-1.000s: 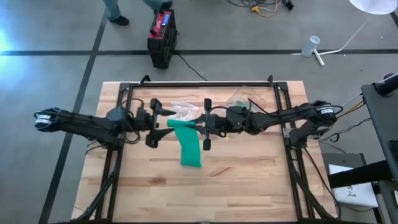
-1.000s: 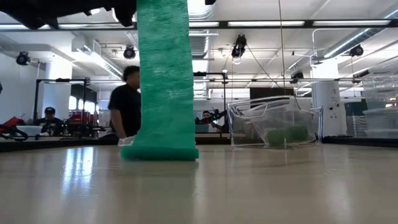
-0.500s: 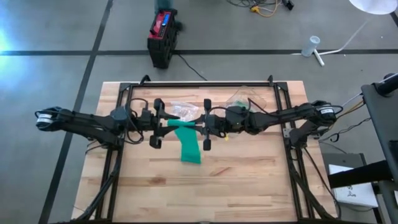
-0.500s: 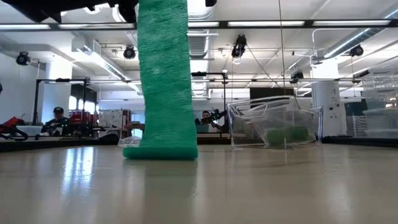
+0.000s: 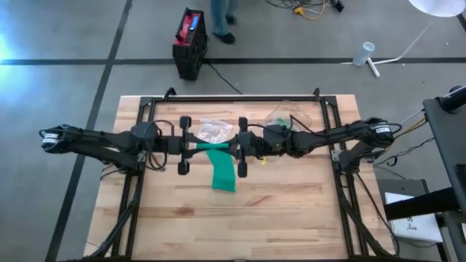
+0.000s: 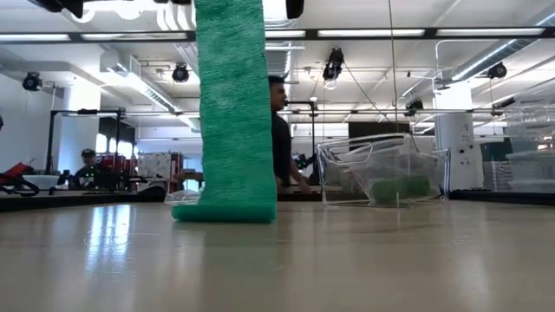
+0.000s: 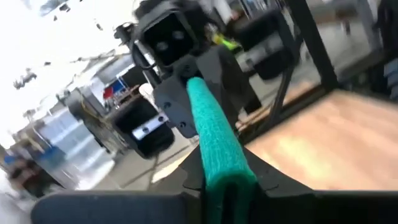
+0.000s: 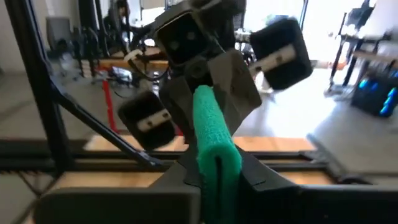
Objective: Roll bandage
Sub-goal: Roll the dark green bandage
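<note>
Beyond the wooden table (image 5: pixel 291 211) lies a grey workshop floor, where a person's legs (image 5: pixel 223 16) stand near a red and black case (image 5: pixel 190 44); in the low view a person (image 6: pixel 279 130) stands behind the table.

Above the table's middle the two grippers face each other with the green bandage (image 5: pixel 219 161) stretched between them. The left gripper (image 5: pixel 191 145) has its jaws narrowed onto one end of the strip: in its wrist view the bandage (image 7: pixel 217 146) runs out from between its fingers toward the other gripper. The right gripper (image 5: pixel 237 145) clamps the opposite end in the same way, the bandage (image 8: pixel 212 140) folded between its fingers.

From that held span the rest of the strip hangs down, and its lower end (image 6: pixel 224 211) rests on the tabletop.

Behind the grippers lies a crumpled clear plastic wrapper (image 5: pixel 211 128). Toward the table's far right stands a clear plastic container (image 6: pixel 381 178) with something green inside.
</note>
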Motion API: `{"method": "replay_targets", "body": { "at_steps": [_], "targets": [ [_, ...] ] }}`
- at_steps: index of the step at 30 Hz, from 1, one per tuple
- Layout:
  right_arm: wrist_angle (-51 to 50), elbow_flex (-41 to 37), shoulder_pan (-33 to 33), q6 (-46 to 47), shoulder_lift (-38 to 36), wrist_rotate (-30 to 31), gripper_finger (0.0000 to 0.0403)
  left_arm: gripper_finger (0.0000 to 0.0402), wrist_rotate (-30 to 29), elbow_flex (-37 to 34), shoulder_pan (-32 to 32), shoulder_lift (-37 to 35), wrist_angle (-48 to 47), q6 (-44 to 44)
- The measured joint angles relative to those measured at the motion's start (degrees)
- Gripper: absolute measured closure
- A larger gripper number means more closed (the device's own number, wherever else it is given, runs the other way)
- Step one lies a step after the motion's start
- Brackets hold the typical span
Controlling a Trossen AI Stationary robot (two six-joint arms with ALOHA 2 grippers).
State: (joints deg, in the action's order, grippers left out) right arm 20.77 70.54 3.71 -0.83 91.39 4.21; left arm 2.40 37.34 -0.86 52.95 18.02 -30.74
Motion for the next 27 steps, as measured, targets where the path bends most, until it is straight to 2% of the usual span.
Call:
{"method": "replay_targets", "body": {
  "at_steps": [5,11,16,21,27],
  "targets": [
    [-0.25,0.11,-0.01,9.08,-0.65,-2.58,0.0297,0.0392,0.04,4.55,-0.09,0.05,-7.83,-11.68],
    [-0.27,0.26,-0.01,13.41,-0.96,-7.43,0.0191,0.039,0.22,10.07,-0.15,0.48,-15.99,-16.91],
    [1.31,0.26,0.03,17.75,-1.11,-7.47,0.0124,0.0397,0.11,11.79,-0.92,0.36,-17.6,-22.05],
    [5.22,-0.09,0.01,21.6,-1.09,-7.07,0.0088,0.0397,0.06,11.81,-2.36,0.02,-16.15,-29.21],
    [10.56,-0.33,-0.02,27.93,-1.07,-3.98,0.0084,0.0396,-2.25,11.81,-3.49,0.02,-16.07,-45.56]
  ]
}}
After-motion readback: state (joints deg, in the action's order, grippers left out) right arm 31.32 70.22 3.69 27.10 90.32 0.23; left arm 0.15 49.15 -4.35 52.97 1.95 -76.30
